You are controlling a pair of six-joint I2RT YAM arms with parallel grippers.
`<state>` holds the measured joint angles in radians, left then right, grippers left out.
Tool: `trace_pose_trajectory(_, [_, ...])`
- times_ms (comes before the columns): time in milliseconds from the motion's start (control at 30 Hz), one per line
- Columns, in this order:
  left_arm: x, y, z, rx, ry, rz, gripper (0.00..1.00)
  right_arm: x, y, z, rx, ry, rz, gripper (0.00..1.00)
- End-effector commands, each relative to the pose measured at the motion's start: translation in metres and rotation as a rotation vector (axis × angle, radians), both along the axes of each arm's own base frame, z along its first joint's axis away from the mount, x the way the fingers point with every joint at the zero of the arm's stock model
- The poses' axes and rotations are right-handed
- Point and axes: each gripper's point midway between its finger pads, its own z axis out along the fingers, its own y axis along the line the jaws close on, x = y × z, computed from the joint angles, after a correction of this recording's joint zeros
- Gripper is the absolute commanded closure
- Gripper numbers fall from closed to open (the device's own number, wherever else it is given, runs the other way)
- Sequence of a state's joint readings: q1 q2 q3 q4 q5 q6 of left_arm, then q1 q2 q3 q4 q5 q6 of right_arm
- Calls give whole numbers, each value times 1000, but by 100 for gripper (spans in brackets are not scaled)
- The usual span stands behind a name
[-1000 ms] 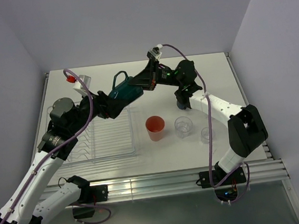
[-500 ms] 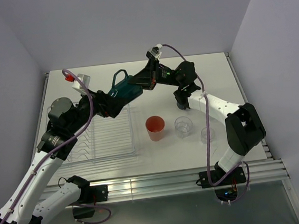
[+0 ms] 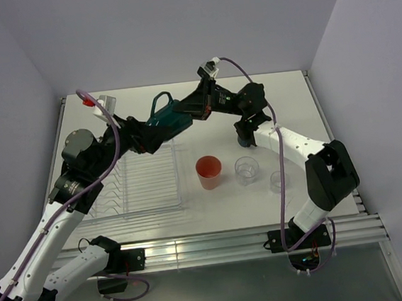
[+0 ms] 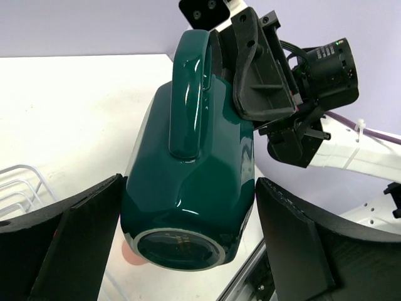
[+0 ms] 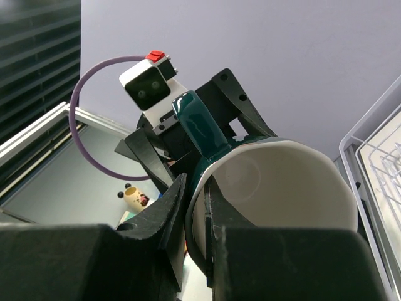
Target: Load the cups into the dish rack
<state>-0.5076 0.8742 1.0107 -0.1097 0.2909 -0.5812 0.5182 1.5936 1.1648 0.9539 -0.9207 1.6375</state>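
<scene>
The right hand (image 5: 195, 207) is closed on the rim of the dark teal mug (image 3: 169, 119), with one finger inside it and one outside. The mug hangs in the air on its side above the far end of the white wire dish rack (image 3: 150, 180). Its long axis is about level: mouth toward the right arm, base toward the left hand (image 3: 150, 135), handle uppermost.

The left hand is spread wide, its fingers (image 4: 75, 244) on either side of the glossy, faceted base. Whether they touch it is unclear.

Only the right wrist view shows the mug's cream inside. The overhead view shows the salmon-pink tumbler (image 3: 209, 172) and two clear glasses (image 3: 245, 169) upright on the tabletop (image 3: 289, 99).
</scene>
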Motion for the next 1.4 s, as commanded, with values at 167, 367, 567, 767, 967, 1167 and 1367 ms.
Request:
trace_pose_trajectory(167, [-13,-7,56,-105,-94,-64,9,-25,-2,40,54,-131,8,100])
trace_pose_trajectory(367, [-7,-6,40,-50,-22,-35,9,-24,-3,45,37,-163,-19,100])
trace_pose_trajectory(567, [-6,0,37,-25,14,-2,7,-20,-13,50,36,-172,-50,100])
trace_pose_trajectory(767, [-11,1,39,-20,28,-14,1,-19,-19,53,49,-169,-54,100])
trace_pose_trajectory(967, [-4,3,31,3,72,21,3,-23,-21,56,70,-168,-37,100])
trace_pose_trajectory(1167, [-4,3,31,13,78,22,1,-20,-28,57,78,-161,-47,100])
trace_pose_trajectory(1367, [-2,-8,18,33,107,-31,1,-22,-29,65,101,-171,-35,100])
